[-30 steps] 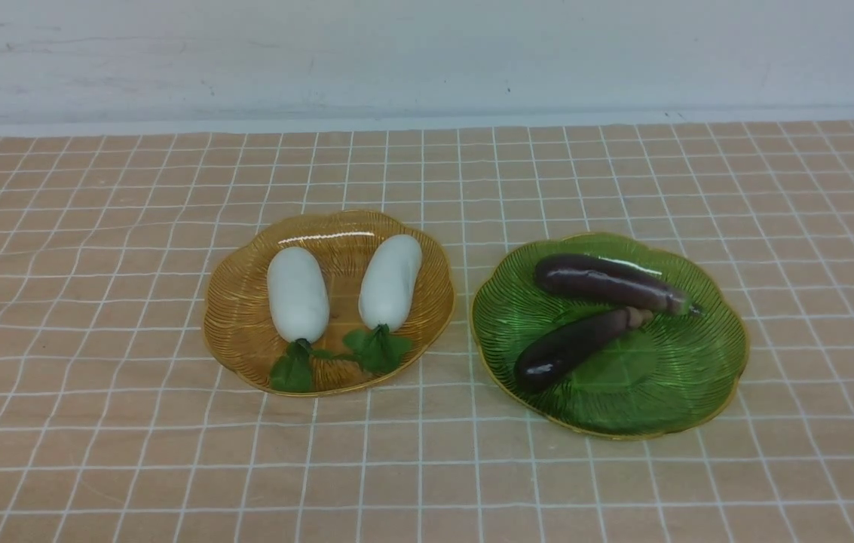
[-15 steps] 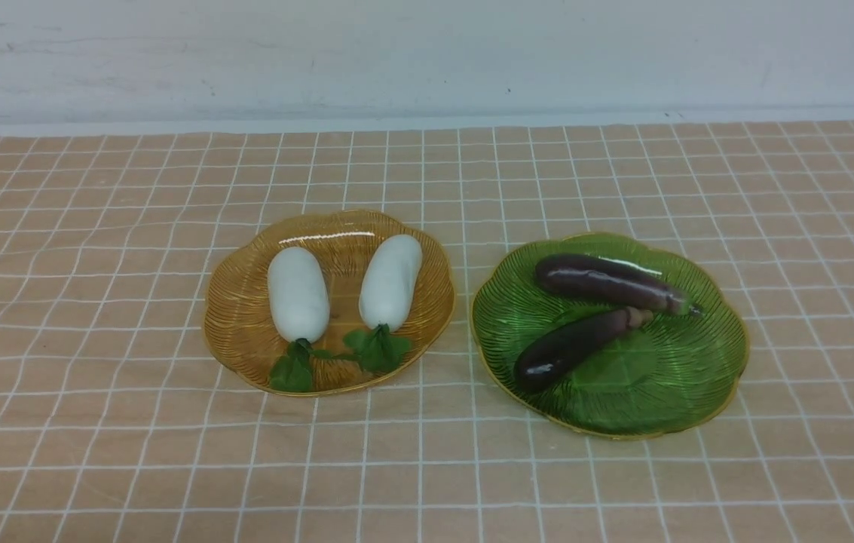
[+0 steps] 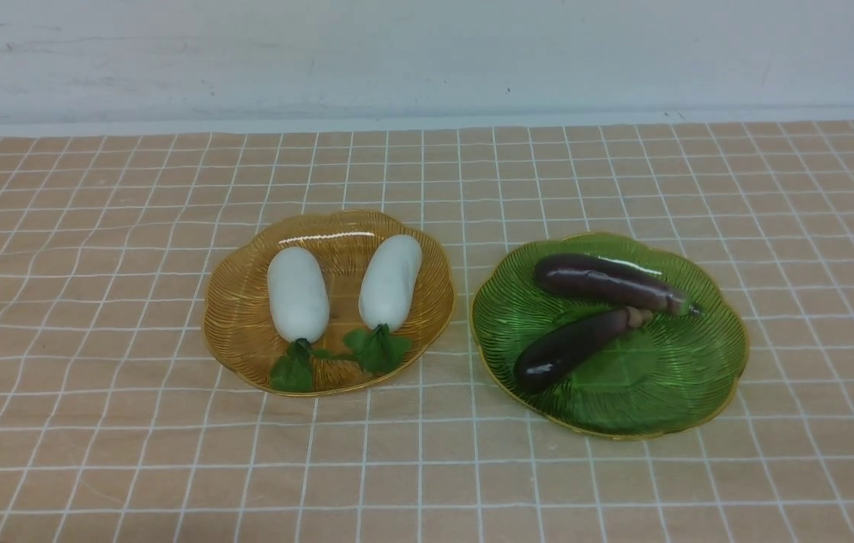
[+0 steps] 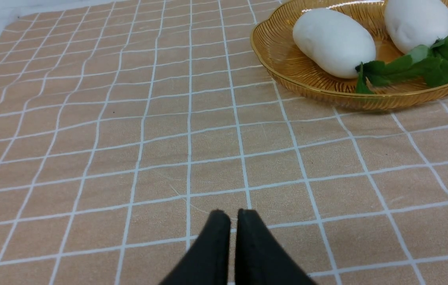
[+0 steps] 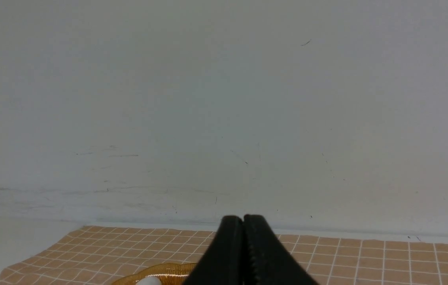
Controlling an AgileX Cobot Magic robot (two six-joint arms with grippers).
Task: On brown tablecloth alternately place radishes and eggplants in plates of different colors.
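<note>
On the brown tablecloth (image 3: 95,302) stand two plates. The amber-yellow plate (image 3: 242,309) holds two white radishes (image 3: 297,292) (image 3: 390,280) side by side, green tops toward me. The green plate (image 3: 668,377) holds two dark eggplants (image 3: 604,281) (image 3: 566,348) lying crossed near their stems. Neither arm shows in the front view. In the left wrist view my left gripper (image 4: 233,215) is shut and empty above bare cloth, with the amber plate (image 4: 287,67) and radishes (image 4: 332,41) ahead of it. My right gripper (image 5: 242,219) is shut and empty, facing the wall.
A pale wall (image 3: 427,53) rises behind the table's far edge. The cloth (image 3: 42,226) is wrinkled on the left. A white strip of table (image 3: 321,124) shows between cloth and wall.
A dark tip of the left arm showed at the lower left corner of the front view half a second ago and has drawn out of sight. Plates and vegetables have not moved.
</note>
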